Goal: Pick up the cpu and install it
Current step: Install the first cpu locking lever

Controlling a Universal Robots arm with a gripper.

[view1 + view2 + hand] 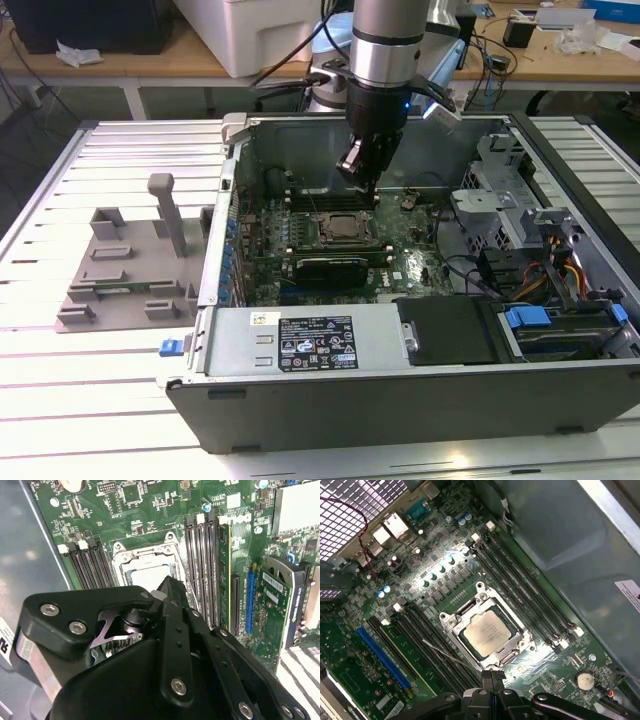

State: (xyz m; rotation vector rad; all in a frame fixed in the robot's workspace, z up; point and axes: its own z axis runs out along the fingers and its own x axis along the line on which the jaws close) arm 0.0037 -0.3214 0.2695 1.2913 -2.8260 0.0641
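Cpu [487,633] seated in socket [451,622], install step looks done; hand [362,172] above it, fingers pinched together, holding nothing

arm [385,45] vertical, tool [362,172] pointing down, fingers together

Slatted table [90,400] bearing case [400,400], tray [125,270]

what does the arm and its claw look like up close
The arm is a silver-grey metal cylinder ending in a black wrist section with a small blue light, and black cables trail off behind it. The claw is matte black, built from jointed link bars held with silver screws, and narrows toward the tips. One bare metal bracket shows in the second wrist view.
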